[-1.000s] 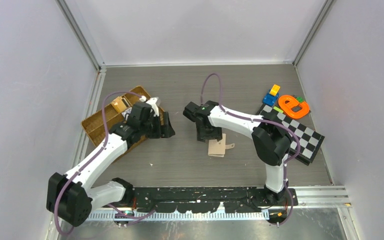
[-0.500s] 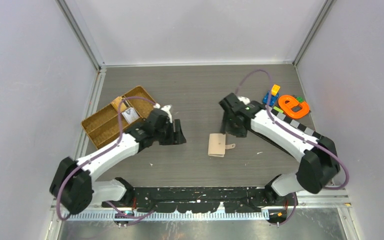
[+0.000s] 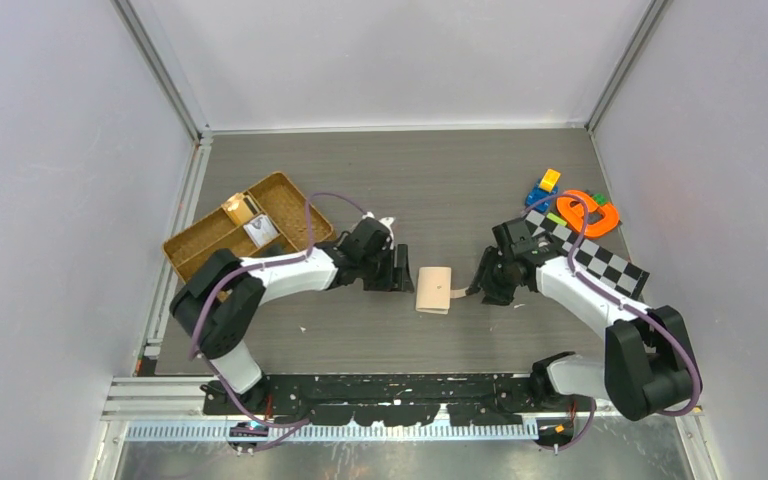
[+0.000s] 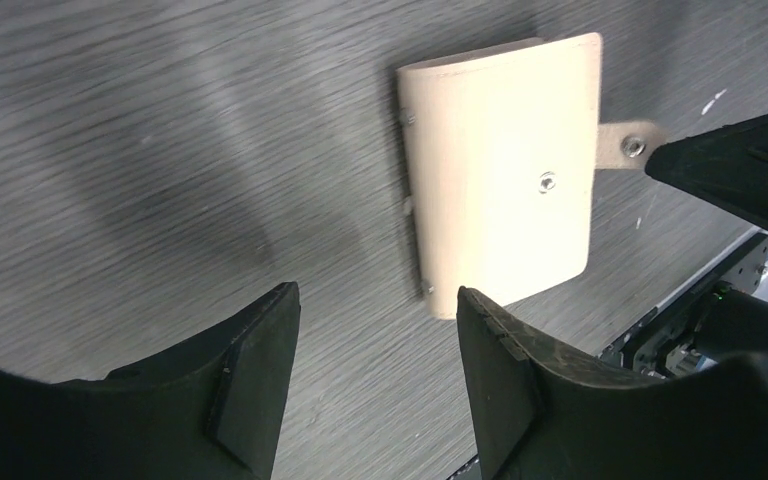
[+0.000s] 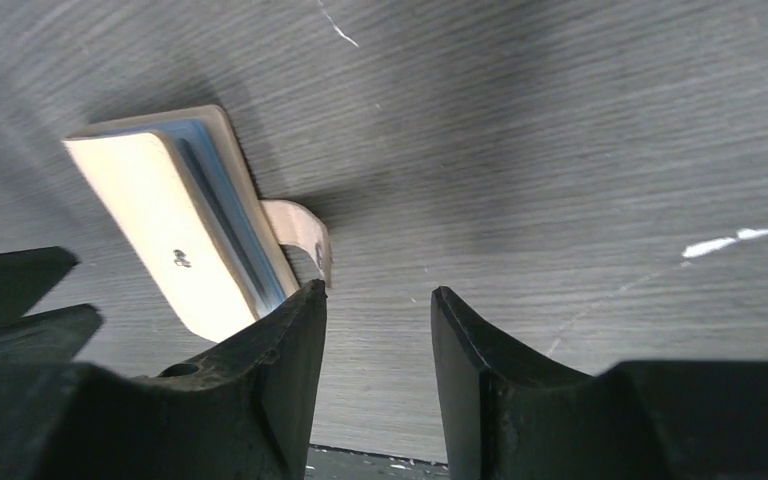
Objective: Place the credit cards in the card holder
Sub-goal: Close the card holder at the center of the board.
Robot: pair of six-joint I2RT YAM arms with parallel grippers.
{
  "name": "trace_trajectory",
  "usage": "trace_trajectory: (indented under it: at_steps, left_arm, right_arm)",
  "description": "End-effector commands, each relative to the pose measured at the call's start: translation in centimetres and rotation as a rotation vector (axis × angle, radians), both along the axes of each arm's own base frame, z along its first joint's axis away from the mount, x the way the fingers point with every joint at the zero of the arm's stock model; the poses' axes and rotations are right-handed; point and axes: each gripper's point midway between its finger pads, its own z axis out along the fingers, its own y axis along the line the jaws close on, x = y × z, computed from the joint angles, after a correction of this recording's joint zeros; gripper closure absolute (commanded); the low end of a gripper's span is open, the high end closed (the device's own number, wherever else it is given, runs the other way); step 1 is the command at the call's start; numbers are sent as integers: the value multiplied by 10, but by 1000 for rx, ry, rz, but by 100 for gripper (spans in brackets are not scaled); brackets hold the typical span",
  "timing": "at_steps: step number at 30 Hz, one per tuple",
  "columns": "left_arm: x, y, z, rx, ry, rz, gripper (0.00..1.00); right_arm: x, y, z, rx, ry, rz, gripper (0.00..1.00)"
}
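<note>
The card holder (image 3: 434,289) lies folded shut on the table between the two arms, a peach-beige wallet with its snap tab (image 4: 632,145) sticking out unfastened toward the right arm. In the right wrist view, the light blue edge of a credit card (image 5: 228,232) shows between the halves of the card holder (image 5: 160,225). My left gripper (image 3: 397,271) stands just left of the card holder (image 4: 500,215), open and empty. The left gripper (image 4: 375,295) touches nothing. My right gripper (image 3: 484,283) is just right of the tab, also open and empty, and my right gripper (image 5: 375,292) stands low over the table.
A brown wicker tray (image 3: 200,252) stands at the left with small items in its compartments. At the right lie a checkerboard (image 3: 610,272), an orange toy (image 3: 588,212) and a blue-and-yellow block (image 3: 544,188). The arms' base rail (image 3: 400,385) runs along the near edge.
My left gripper moved right from the tray to the card holder's left side. My right gripper swung to the right, to beside the tab. The card holder stayed put.
</note>
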Motion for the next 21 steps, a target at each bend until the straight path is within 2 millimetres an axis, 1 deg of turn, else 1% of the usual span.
trace_trajectory:
  at_steps: [1,3,5,8,11,16,21]
  left_arm:
    - [11,-34,15,-91,-39,-54,40]
    - [11,-37,10,-85,-29,-66,41]
    - [11,-41,6,-85,-17,-81,44]
    - [10,-45,-2,-74,0,-96,49]
    - [8,-47,-9,-55,8,-105,51]
    - [4,-45,-22,14,10,-122,53]
    - [4,-38,-37,120,-5,-143,58]
  right_arm:
    - [24,14,18,113,-136,21,54]
    - [25,14,17,121,-147,18,55]
    - [25,13,15,126,-146,11,57]
    - [25,15,13,141,-137,14,62]
    - [22,16,10,145,-123,15,67]
    - [20,15,10,148,-125,7,74]
    - [20,14,9,143,-123,5,85]
